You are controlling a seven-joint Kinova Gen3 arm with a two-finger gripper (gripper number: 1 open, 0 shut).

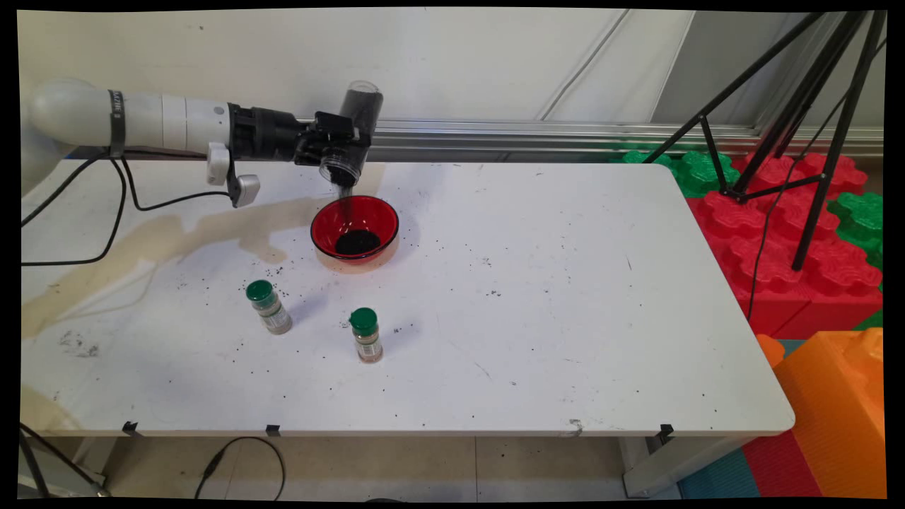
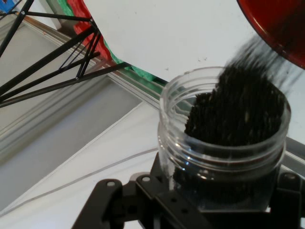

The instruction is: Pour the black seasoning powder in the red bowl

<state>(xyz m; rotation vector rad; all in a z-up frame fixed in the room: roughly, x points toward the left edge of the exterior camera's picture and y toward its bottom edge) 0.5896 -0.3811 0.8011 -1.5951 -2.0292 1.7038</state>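
Nearest us on the white table we see two green-capped spice bottles, one at front centre and one to its left, both upright and apart, with dark specks scattered round them. Behind them sits a red bowl with a dark heap inside. Above its far rim we see the gripper clenched round a clear jar, tipped mouth-down, dark grains streaming into the bowl. Far right, a black tripod over red and green blocks.
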